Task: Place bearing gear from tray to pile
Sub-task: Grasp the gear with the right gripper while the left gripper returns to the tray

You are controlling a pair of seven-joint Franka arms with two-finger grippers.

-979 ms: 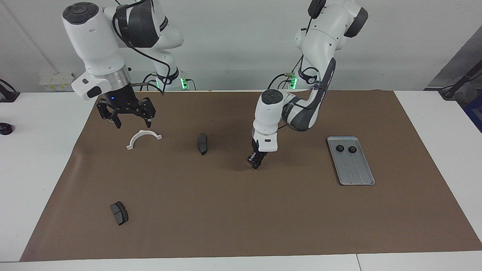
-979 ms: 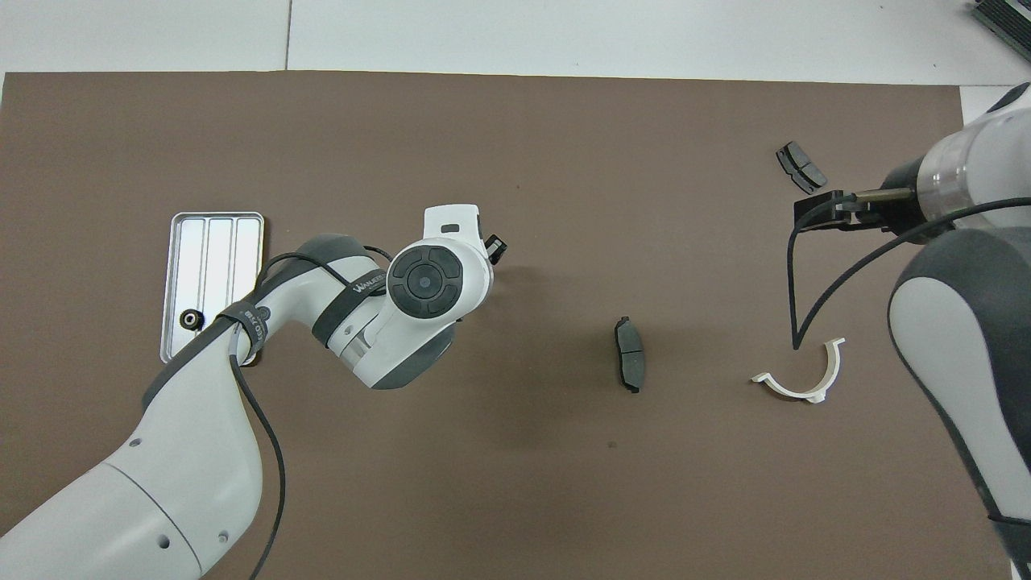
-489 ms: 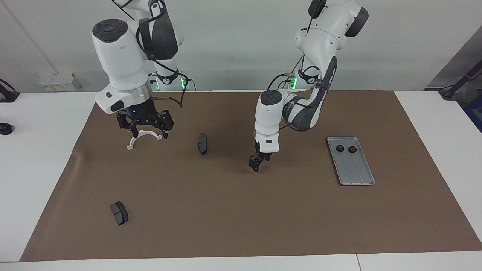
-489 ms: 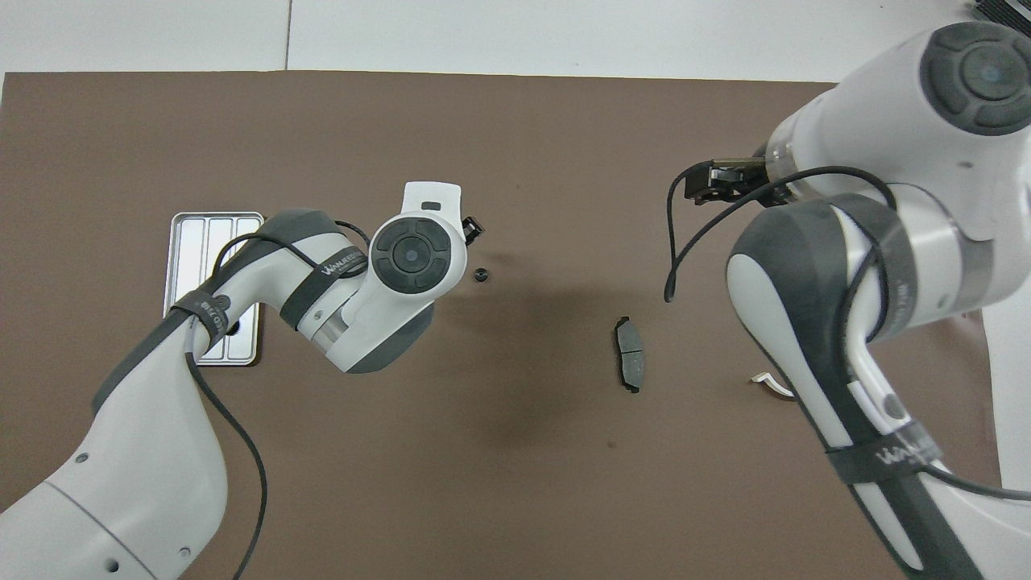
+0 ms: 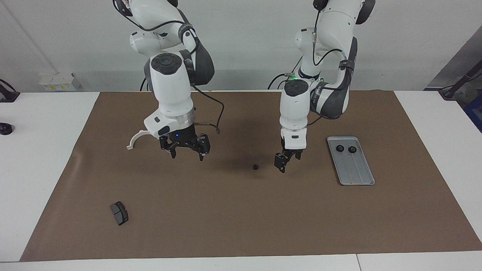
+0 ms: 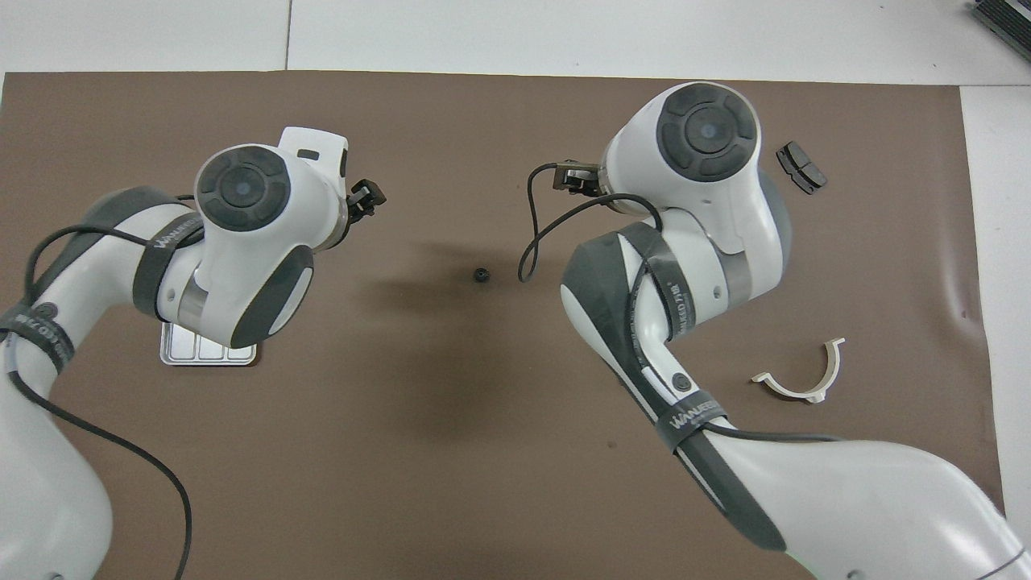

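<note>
Your left gripper [image 5: 283, 162] hangs low over the mat [image 5: 241, 210] between the tray [image 5: 359, 177] and the lone gear [image 5: 255, 166], its jaws spread and holding nothing; read that as a drop-off just made, with the gear lying free on the mat and apart from the fingertips. That gear sits mid-desk, well apart from the tray, and looks like the start of the pile, so expect the rest to join it there. Two more gears [image 5: 339, 148] rest side by side in the tray at its end nearer the robots, which keeps them within easy reach of your left arm; in the overhead view that arm hides them and most of the tray [image 6: 205, 354]. Your right gripper [image 5: 185, 148] hovers over the mat near the white clip [image 5: 134, 140], jaws wide and empty, hiding whatever lies under it. One brake pad [image 5: 119, 213] lies far from the robots toward the right arm's end, clear of the work. Judge the task partly done: send the left gripper to the tray for the next gear.
</note>
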